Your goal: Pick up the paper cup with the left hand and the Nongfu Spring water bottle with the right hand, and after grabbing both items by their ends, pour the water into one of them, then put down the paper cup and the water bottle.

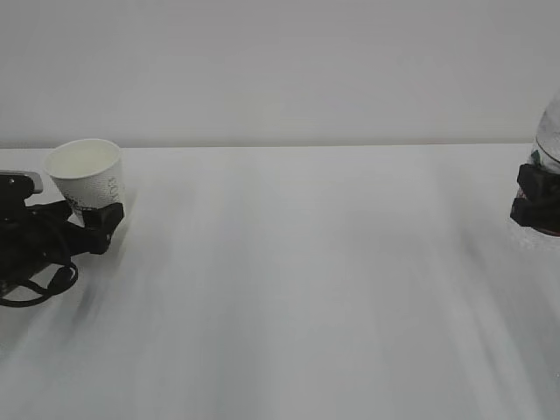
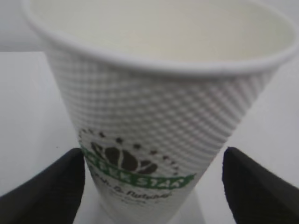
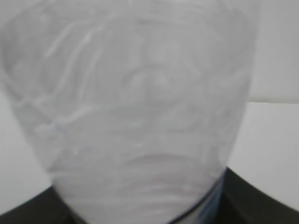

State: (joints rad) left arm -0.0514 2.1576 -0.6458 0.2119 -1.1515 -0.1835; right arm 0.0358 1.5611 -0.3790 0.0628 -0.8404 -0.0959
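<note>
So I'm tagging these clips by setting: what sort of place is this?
Probably a robot test bench or lab, not a home: a bare white table against a blank wall, with only a paper cup and a clear plastic bottle, each at a black gripper.

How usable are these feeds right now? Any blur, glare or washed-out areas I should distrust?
Exterior view: flat, even light; the white table is smeared and nearly blends into the wall; the bottle is cut off at the right edge. Left wrist view: the paper cup fills the frame, its logo readable, its rim soft. Right wrist view: the bottle is too close, wholly out of focus.
</note>
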